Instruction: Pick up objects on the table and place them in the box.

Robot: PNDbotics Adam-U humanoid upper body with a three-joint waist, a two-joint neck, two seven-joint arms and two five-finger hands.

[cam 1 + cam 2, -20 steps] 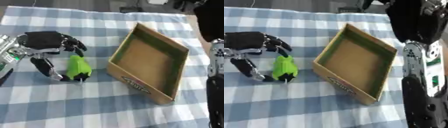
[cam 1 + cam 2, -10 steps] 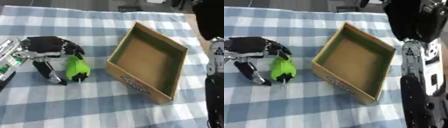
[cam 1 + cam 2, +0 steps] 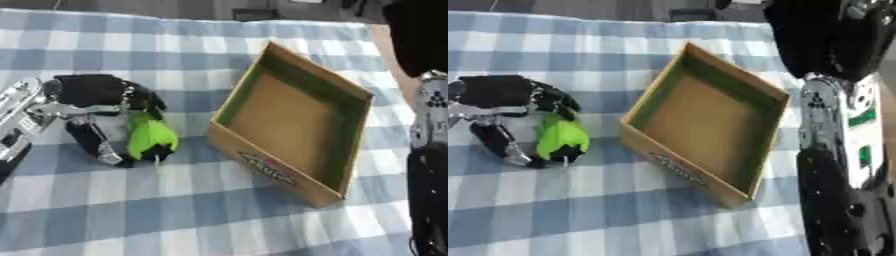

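A bright green object [image 3: 150,137] with a dark lower end lies on the checked cloth, left of the box. My left hand [image 3: 87,91] is over it from the upper left. Its fingers [image 3: 144,101] curl onto the object's top, and the thumb [image 3: 94,146] reaches down along its left side to the dark end. The open cardboard box [image 3: 273,169] stands at the centre right, tilted, with a green inner rim and nothing inside. My right arm [image 3: 833,150] shows, along the right edge; its hand is partly out of view.
A blue and white checked cloth [image 3: 175,210] covers the table. The silver forearm [image 3: 17,120] of my left arm comes in at the left edge. Dark things sit beyond the table's far edge.
My left hand has moved lower at the green object, its fingers and thumb no closer together. The box and the right arm have stayed put.
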